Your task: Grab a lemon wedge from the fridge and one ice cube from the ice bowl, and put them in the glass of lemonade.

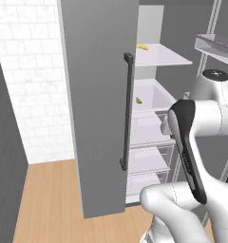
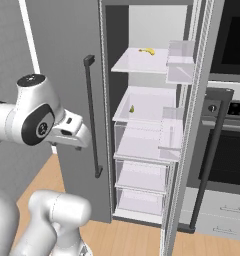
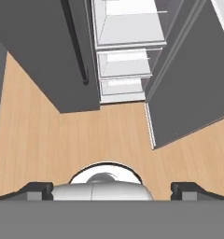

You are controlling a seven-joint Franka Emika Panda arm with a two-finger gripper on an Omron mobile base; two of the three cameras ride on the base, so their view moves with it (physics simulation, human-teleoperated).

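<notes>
A: Item one, gripper (image 3: 112, 190): jaws released and spread wide, nothing between them, pointed down at the wooden floor (image 3: 34, 140) in front of the fridge (image 1: 99, 109).

B: Item two, lemon wedge (image 2: 132, 109): tiny yellow-green piece on the middle white shelf (image 2: 147, 111), near its left wall, well apart from the gripper. The bright yellow curved item (image 2: 147, 51) on the top shelf is not it.

A: Handling, as I judge it: raise the hand to the middle shelf's height, enter between the open door (image 2: 192, 120) and the shut door (image 2: 72, 75), and close low on the wedge, since it is small.

B: View notes: the right base view looks straight into the shelves and shows the oven (image 2: 227, 115) beside the fridge. The left base view shows the tiled wall (image 1: 30, 85). The hand view shows the lower drawers (image 3: 125, 70).
</notes>
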